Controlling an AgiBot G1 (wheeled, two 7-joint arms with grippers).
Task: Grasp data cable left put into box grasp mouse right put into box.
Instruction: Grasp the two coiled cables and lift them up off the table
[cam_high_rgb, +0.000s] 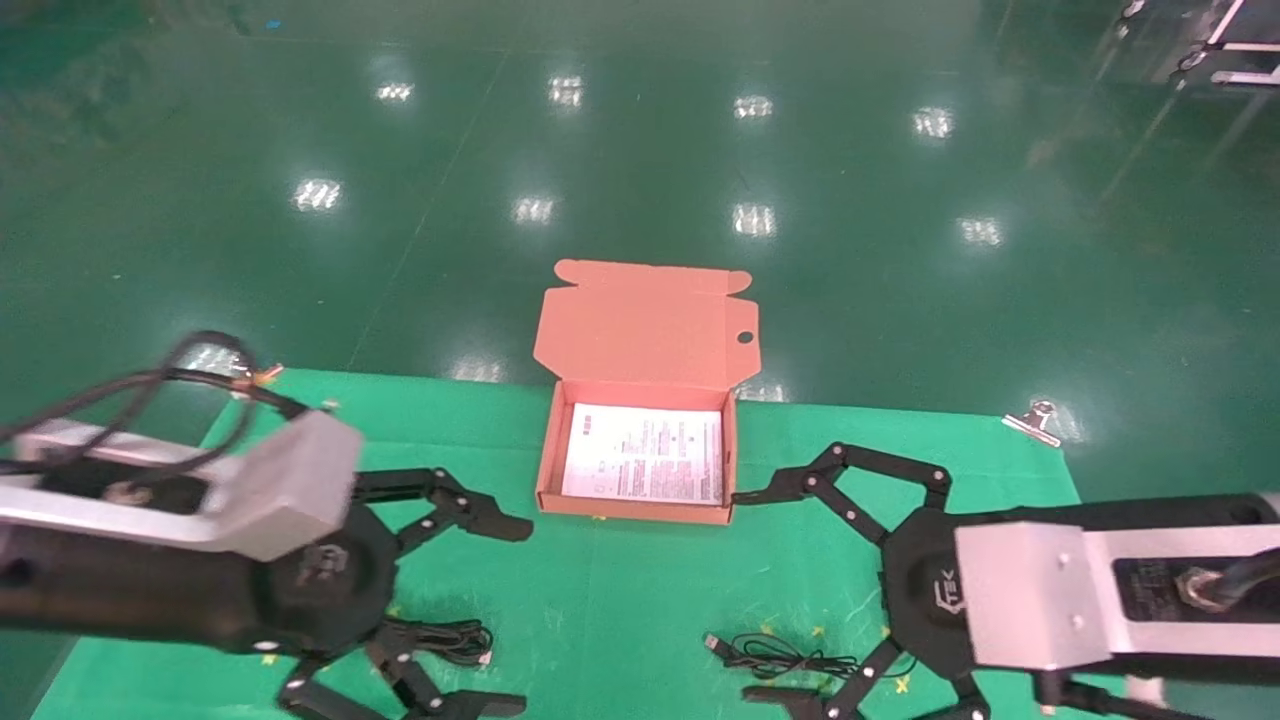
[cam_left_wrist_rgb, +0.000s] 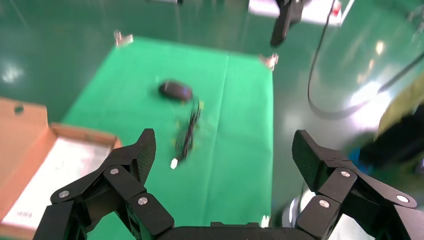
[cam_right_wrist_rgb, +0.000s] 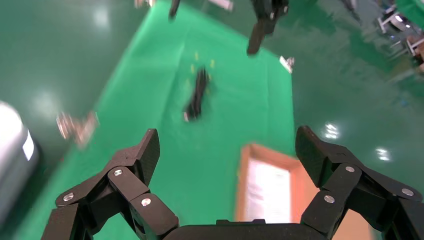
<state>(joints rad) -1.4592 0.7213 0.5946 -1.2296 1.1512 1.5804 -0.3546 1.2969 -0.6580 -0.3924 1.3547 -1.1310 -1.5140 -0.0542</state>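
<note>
Head view: left claw (cam_high_rgb: 470, 610) partly hides data cable (cam_high_rgb: 450, 640).

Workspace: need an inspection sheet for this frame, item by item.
Surface: green mat on a glossy green floor.
Box: box open at the mat's far middle, lid back, only a printed sheet inside.
Data cable: data cable bundled on the mat, on the robot's left, not yet grasped.
Mouse: mouse on the mat, on the robot's right, untouched; its cord lies loose with the plug free.
Clutter: metal clips at the mat's corners.
Grippers: left gripper open above the data cable; right gripper open above the cord; both hold nothing.
Cables: black arm cable looped over the left arm.
Surroundings: ceiling-light reflections on the floor, frame legs at far right.
</note>
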